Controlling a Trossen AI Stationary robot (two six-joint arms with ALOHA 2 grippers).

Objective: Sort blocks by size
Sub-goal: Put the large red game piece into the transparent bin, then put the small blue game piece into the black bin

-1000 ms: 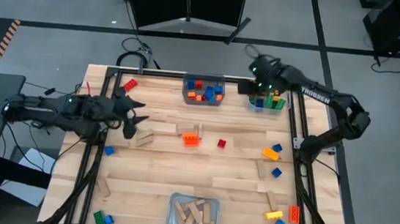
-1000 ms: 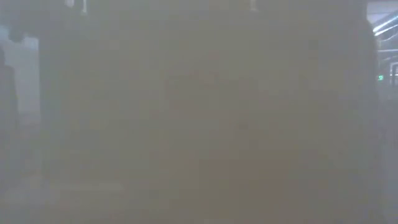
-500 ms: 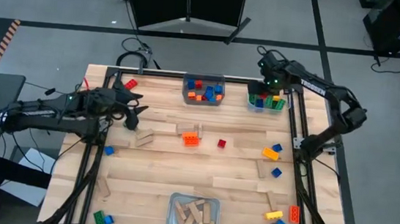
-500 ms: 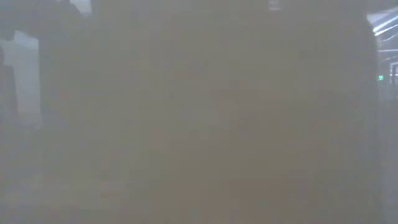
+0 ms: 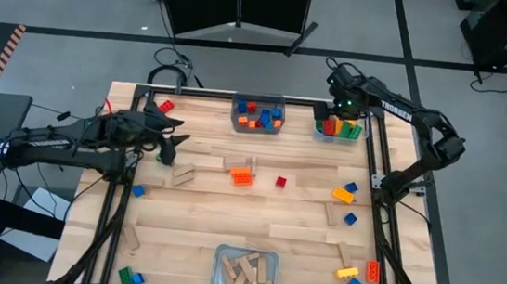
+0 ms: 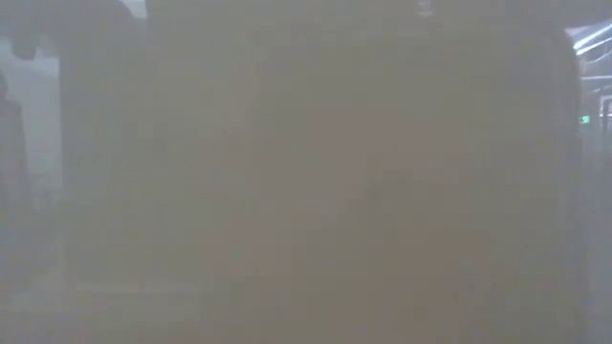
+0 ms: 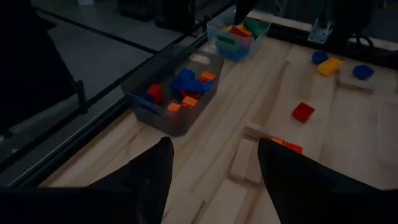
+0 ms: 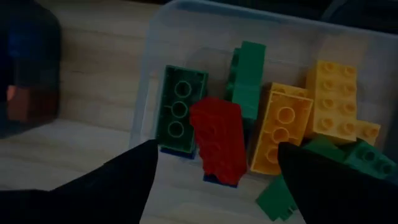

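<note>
Progress looks maybe halfway, judging by what's binned versus loose. Going left to right across the counter (image 5: 255,226): the left gripper (image 7: 211,177) hangs over the far-left part, jaws spread wide with nothing between them, pointed toward a tan wooden block (image 7: 241,160) lying beside an orange brick (image 5: 243,175). Nothing's been picked there yet. A red brick (image 5: 164,106) sits near the far-left corner, a blue one (image 5: 138,190) on the left edge, and a green brick (image 5: 130,277) is down at the near-left corner.

Middle of the counter: the far bin (image 5: 257,114) already holds small blue, orange and red pieces, and the near bin (image 5: 244,270) has a pile of wooden blocks, so those two sizes are underway. A small red cube (image 5: 280,182) is still loose between them.

Right side: the right gripper (image 8: 214,171) hovers directly over the corner bin (image 5: 338,128), jaws wide and empty, with a long red brick (image 8: 217,140) lying in the bin on top of green and yellow long bricks right under it. It looks dropped in, I'd guess. Still left: blue and yellow bricks (image 5: 347,192) and a cluster near the near-right corner (image 5: 356,273).
</note>
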